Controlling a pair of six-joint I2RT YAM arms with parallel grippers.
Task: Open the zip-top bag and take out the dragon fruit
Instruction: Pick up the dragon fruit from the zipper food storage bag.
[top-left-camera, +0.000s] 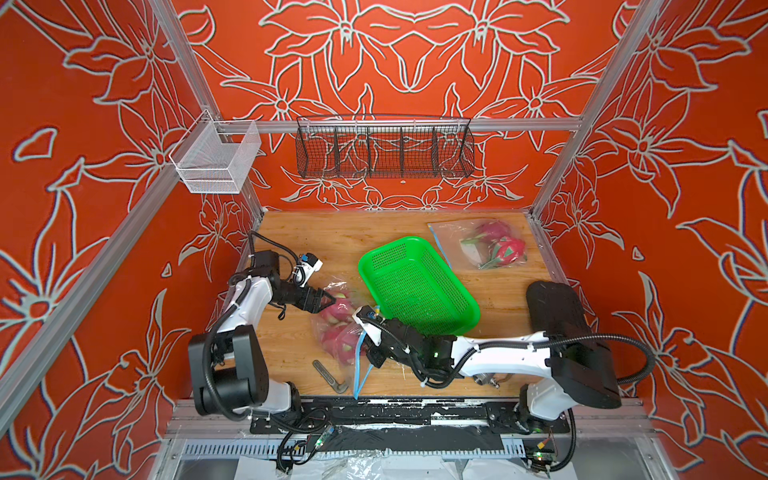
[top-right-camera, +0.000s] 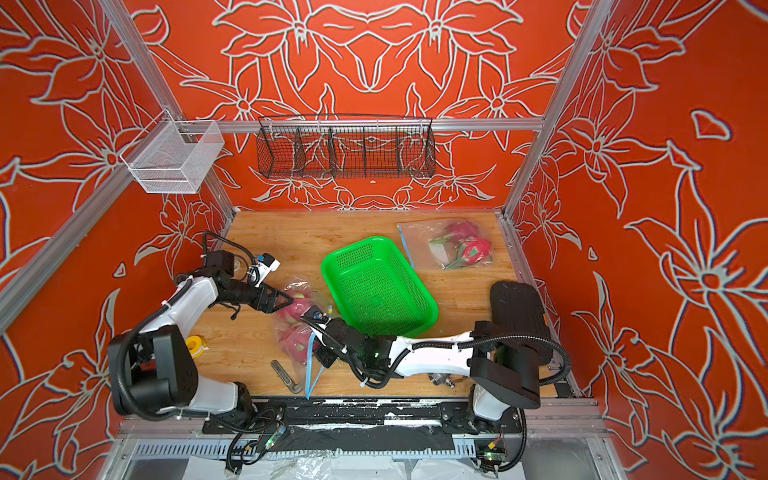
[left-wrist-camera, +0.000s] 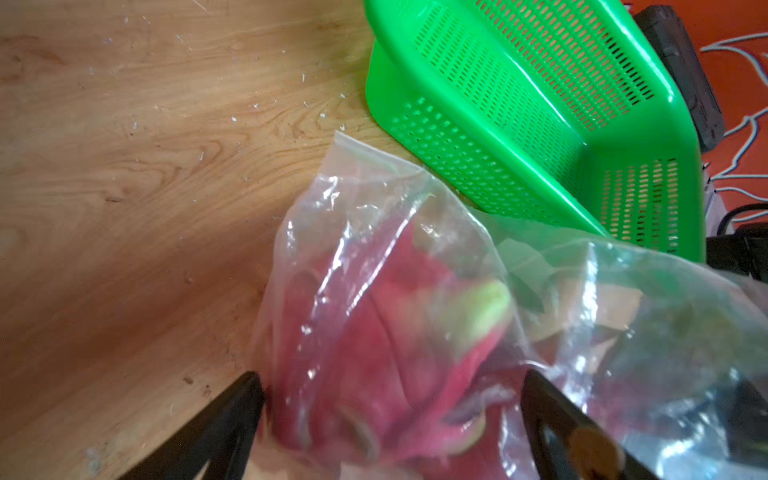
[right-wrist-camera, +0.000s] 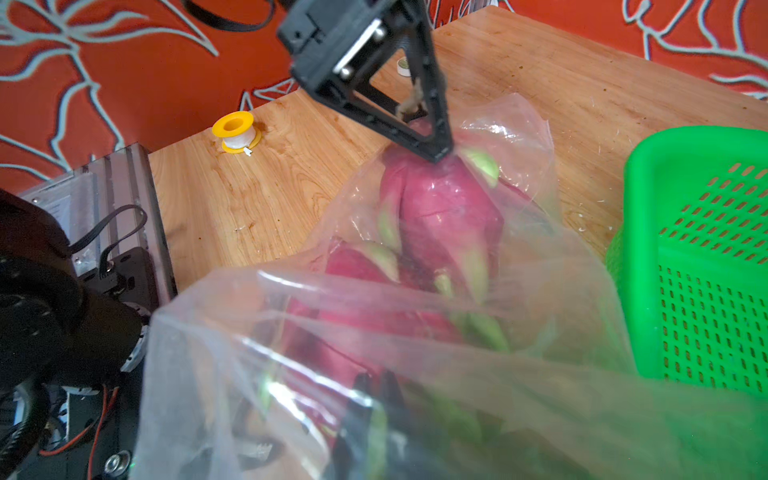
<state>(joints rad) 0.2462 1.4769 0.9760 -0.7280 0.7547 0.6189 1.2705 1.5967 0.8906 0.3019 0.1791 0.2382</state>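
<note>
Near edge first: pinches clear film of the bag (top-left-camera: 341, 336) by the blue zip (top-left-camera: 358, 365) with the right gripper (top-left-camera: 360, 314), jaws pressed together on the plastic, visible through the film in the right wrist view. Looks like the opening step, mouth lifted and seemingly parted; cannot tell how far along the zip. Inside, two fruit (right-wrist-camera: 440, 208), one behind the other, resting on the table (top-left-camera: 291, 249) just left of the basket (top-left-camera: 415, 286). Further in, straddles the farther fruit through the plastic with the left gripper (left-wrist-camera: 390, 378), jaws spread wide, one fingertip (right-wrist-camera: 438, 149) touching the film over the fruit's end. Grips nothing there yet.

Next, probably: keeping the mouth held up while nudging that fruit from the sealed end toward the opening. Calls for a soft, slow push; slick film likely to slide and bunch over the skin.

Thin, glossy, creased plastic; smooth-looking magenta ovals with green-tipped scales; rigid perforated green plastic for the basket, empty; wood-grain top flecked with pale crumbs. Further back on the right, a second bag (top-left-camera: 478, 245) with two more fruit, untouched, zip seemingly closed. On the back wall, a black wire rack (top-left-camera: 384, 149), divided into compartments.
</note>
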